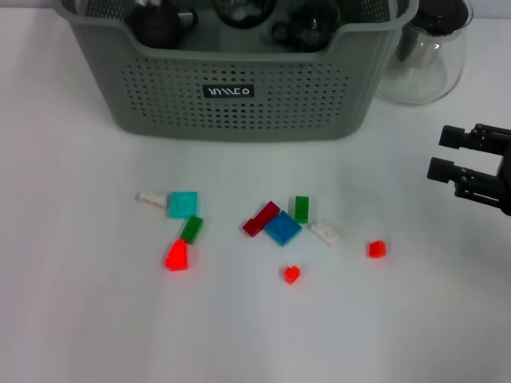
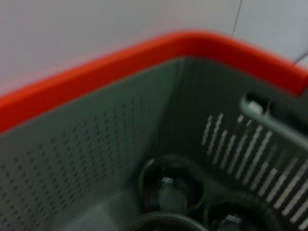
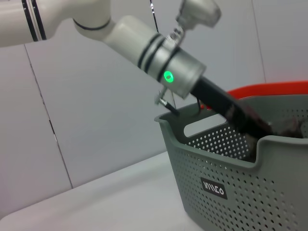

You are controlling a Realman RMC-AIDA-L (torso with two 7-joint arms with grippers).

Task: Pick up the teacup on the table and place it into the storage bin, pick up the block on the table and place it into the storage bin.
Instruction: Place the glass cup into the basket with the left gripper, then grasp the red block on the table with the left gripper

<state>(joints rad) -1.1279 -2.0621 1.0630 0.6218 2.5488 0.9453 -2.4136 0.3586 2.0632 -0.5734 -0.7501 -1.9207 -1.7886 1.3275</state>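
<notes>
Plainly, storage bin [image 1: 239,96] bears a black label [image 1: 227,91]; right pincer [image 1: 444,153] spread, left unclear.

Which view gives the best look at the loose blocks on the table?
The head view: the blocks lie scattered on the white table in front of the storage bin. Neither wrist view shows any blocks; the left wrist view looks into the bin, the right at its outside.
</notes>
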